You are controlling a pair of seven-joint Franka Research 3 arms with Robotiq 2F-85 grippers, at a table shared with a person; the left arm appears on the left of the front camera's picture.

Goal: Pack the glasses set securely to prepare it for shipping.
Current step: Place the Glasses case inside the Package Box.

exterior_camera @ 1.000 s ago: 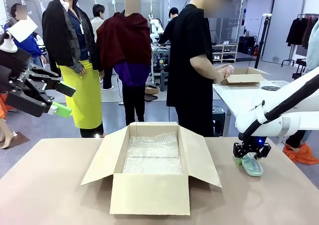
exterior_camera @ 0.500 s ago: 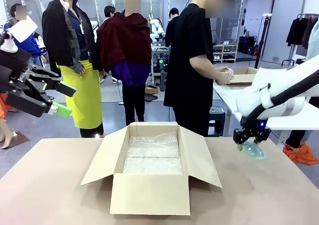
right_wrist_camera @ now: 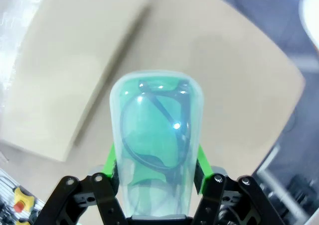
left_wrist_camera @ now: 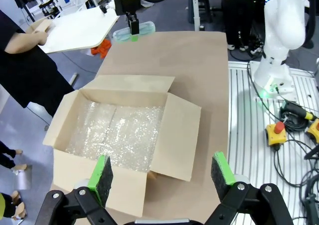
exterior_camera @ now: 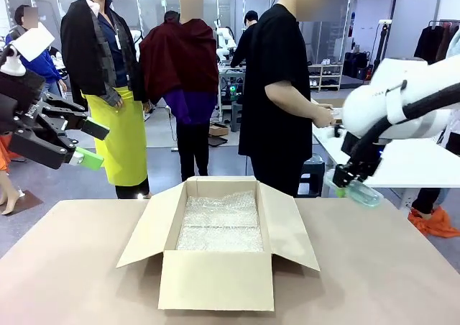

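Glasses pack (exterior_camera: 359,193) sits clamped in right pincer (exterior_camera: 345,182) — wrist view reveals dark frames (right_wrist_camera: 154,130) — left pincer (left_wrist_camera: 162,172) agape.

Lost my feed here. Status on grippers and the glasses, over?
Left gripper open, empty. Right gripper shut on green glasses pack, held above table, right of box. Box open, bubble wrap inside, path clear.

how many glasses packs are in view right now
1: the mint-green pack, gripped in the right tool, in the air to the right of the open cardboard box. Another may be hidden.
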